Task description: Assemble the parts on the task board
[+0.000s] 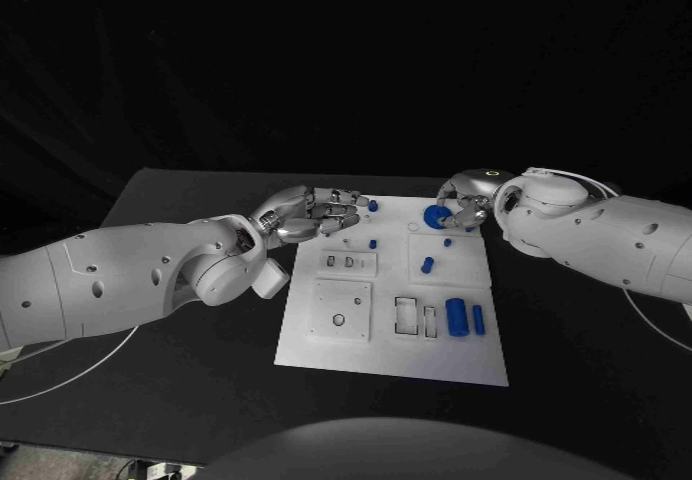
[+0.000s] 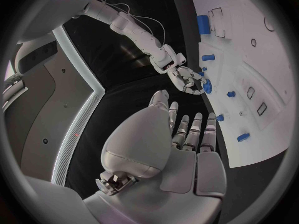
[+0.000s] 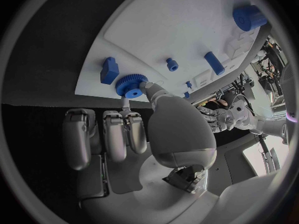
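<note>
Black tabletop (image 1: 202, 400) carries the white task board (image 1: 397, 340); at its far right corner a blue gear (image 1: 436, 215) is pinched by the right hand (image 1: 469, 205), while the left hand (image 1: 310, 213) hovers, fingers nearly straight and holding nothing, over the far left corner

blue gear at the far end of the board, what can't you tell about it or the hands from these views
- Blue gear, head view: right hand covers its edge; seating unclear.
- Right wrist view: fingers touch the gear; firmness of hold unclear.
- Task board slots: too small.
</note>
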Available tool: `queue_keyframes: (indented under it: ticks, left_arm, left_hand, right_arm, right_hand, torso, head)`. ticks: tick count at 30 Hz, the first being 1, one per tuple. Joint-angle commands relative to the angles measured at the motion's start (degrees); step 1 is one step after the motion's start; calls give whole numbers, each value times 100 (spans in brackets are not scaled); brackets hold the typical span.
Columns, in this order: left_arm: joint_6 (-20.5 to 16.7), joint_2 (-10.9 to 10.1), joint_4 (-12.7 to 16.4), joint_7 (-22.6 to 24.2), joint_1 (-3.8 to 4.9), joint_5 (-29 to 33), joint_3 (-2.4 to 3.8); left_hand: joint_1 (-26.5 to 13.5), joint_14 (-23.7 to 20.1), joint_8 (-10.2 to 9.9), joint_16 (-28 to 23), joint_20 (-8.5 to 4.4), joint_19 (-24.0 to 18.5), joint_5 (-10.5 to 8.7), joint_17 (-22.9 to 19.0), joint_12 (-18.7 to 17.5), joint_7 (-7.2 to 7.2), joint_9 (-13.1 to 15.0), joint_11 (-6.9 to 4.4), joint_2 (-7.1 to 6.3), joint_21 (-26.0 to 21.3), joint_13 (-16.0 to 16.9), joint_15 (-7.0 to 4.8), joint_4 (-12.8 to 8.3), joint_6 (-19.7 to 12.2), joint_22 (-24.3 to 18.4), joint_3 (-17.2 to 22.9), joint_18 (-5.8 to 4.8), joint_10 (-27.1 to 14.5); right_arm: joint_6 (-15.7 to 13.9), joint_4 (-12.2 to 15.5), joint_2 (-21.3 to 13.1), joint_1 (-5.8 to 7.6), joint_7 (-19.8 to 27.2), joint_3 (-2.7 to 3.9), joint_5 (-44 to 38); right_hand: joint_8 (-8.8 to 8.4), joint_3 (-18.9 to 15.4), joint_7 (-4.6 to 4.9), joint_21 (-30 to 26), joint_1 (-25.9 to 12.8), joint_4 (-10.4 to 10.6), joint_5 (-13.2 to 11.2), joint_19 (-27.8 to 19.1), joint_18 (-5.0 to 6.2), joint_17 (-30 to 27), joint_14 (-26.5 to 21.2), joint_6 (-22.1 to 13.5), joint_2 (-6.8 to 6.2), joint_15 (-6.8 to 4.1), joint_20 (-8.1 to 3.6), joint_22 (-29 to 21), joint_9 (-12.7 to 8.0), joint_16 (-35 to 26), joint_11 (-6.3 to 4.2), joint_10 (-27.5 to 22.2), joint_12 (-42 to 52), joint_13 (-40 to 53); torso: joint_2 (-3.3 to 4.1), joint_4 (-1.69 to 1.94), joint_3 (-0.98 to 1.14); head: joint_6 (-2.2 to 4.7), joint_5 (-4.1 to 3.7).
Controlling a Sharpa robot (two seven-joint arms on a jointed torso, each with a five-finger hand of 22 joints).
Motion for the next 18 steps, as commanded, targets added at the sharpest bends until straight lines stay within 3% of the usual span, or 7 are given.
queue_keyframes:
  ticks: [1, 8, 18]
  left_arm:
    - [90, 6, 12, 31, 2, 28, 4]
    - [87, 3, 11, 25, 2, 32, 4]
    - [76, -21, 8, 23, 2, 45, 3]
  left_hand:
    - [66, 40, 22, 30, 5, 27, 20, 4, 9, 5, -8, -4, 14, 13, 4, 0, -7, -19, 4, 5, 45, 25]
    - [66, 40, 22, 30, 5, 27, 20, 4, 9, 5, -8, -4, 14, 13, 4, 0, -7, -19, 4, 5, 45, 25]
    - [67, 49, 25, 37, 6, 28, 20, 5, 22, 6, -7, -1, 18, 13, 6, 3, -6, -14, 4, 6, 44, 32]
  right_arm:
    - [-20, -8, 10, -43, 59, -19, -71]
    - [-230, -3, -6, -52, 93, -19, -75]
    - [-568, 122, -132, -6, 156, -18, -68]
  right_hand:
    - [90, 42, -45, -26, 13, -4, -91, 116, -53, 1506, 608, 177, 24, -14, -21, 1297, 69, 20, -64, 596, 22, 1508]
    - [221, 72, -114, -18, 61, -54, -9, 123, -55, 1506, 608, 427, 51, -63, -64, 1300, 199, 20, -120, 596, 22, 1508]
    - [270, 69, -118, 42, 32, -45, 103, 178, -73, 1506, 608, 550, 38, -88, -91, 1323, 264, 20, -138, 596, 22, 1508]
  torso:
    - [1, -1, 1]
    - [-3, -3, -2]
    - [-11, -1, -3]
  head:
    - [-11, 7]
    - [-14, 21]
    - [3, 48]
